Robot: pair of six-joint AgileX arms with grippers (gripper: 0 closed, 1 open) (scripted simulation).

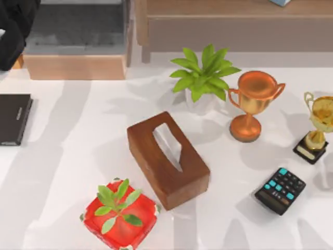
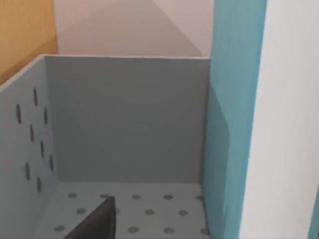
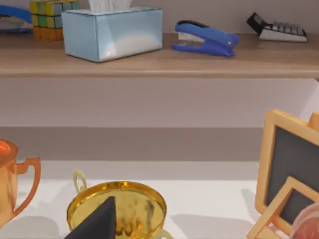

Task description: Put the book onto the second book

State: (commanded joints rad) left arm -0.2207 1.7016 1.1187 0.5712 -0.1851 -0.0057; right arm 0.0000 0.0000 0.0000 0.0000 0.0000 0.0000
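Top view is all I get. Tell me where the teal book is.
Observer: The left wrist view shows the book standing inside a grey perforated bin.
Operator: Describe how it sits.
Observer: Its teal cover faces the bin's open interior, and the white page block shows beside it.
Operator: Report what the right wrist view sees.
Observer: It looks over a gold trophy toward a shelf holding a blue stapler.
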